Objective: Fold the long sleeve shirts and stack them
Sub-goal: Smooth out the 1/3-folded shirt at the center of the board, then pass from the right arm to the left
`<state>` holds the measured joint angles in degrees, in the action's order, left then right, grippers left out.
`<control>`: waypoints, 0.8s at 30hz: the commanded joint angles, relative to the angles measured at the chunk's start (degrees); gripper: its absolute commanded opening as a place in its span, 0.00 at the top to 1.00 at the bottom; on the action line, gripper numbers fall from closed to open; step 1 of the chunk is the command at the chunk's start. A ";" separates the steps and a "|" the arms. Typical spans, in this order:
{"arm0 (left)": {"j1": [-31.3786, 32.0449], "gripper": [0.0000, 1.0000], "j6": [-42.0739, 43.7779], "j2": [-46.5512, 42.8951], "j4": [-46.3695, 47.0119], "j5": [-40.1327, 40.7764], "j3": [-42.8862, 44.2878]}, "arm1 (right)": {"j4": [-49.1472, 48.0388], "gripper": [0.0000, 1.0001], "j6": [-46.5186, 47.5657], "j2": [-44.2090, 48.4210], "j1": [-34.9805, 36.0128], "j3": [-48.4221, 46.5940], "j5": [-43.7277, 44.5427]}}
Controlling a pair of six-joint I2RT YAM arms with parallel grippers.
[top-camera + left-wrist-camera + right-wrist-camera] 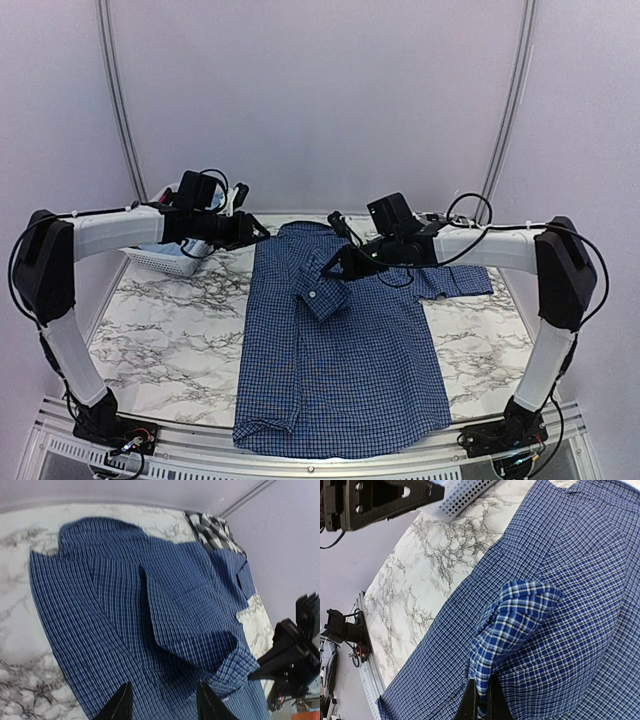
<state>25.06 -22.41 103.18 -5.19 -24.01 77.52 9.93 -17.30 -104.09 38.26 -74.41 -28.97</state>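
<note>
Right gripper reaching inward, pinching raised sleeve of dark blue checked cloth shirt lying flat mid-table, left gripper spread near its shoulder, white slatted plastic basket behind, black-and-white plaid shirt at its far edge.

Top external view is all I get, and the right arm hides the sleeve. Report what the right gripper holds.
Observer: In the right wrist view the right gripper is shut on the sleeve of the blue shirt, near its cuff.
Operator: Now the left gripper.
Observer: The left wrist view shows the left gripper open above the blue shirt, nothing between its jaws.
Operator: Locate the second shirt.
Observer: The left wrist view shows the plaid shirt touching the blue shirt near the far edge of the table.
</note>
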 commanded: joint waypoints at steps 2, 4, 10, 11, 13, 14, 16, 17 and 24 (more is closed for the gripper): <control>3.49 0.56 2.02 -4.32 4.07 -7.99 -10.58 | -2.77 1.00 2.36 -2.25 0.35 -0.12 -5.73; 4.79 0.55 1.88 -5.49 4.65 -8.09 -12.84 | -3.04 1.00 2.68 -2.90 0.40 -0.19 -6.59; 5.67 0.51 1.02 -6.75 8.96 -9.60 -16.10 | -3.43 1.00 2.80 -4.99 0.37 -1.90 -10.63; 5.78 0.49 1.37 -6.66 8.94 -9.69 -16.23 | -3.50 1.00 2.94 -5.14 0.41 -2.00 -11.15; 5.79 0.48 2.00 -6.12 8.81 -9.99 -16.30 | -3.55 1.00 3.14 -5.34 0.39 -1.99 -11.51; 5.83 0.47 2.37 -5.65 8.74 -10.54 -16.11 | -3.41 1.00 3.27 -5.33 0.40 -2.12 -11.62; 6.10 0.46 2.87 -4.81 8.65 -11.39 -15.76 | -3.19 1.00 3.41 -5.25 0.39 -1.99 -11.80; 6.39 0.44 3.15 -4.48 8.59 -11.44 -15.61 | -3.17 1.00 3.41 -5.21 0.42 -1.95 -11.89; 7.26 0.36 4.15 -1.75 8.29 -11.86 -14.00 | -2.73 1.00 3.33 -5.45 0.38 -2.25 -12.81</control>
<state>31.81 -19.68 99.57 2.09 -34.33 61.80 8.10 -14.70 -109.23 38.26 -74.37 -39.97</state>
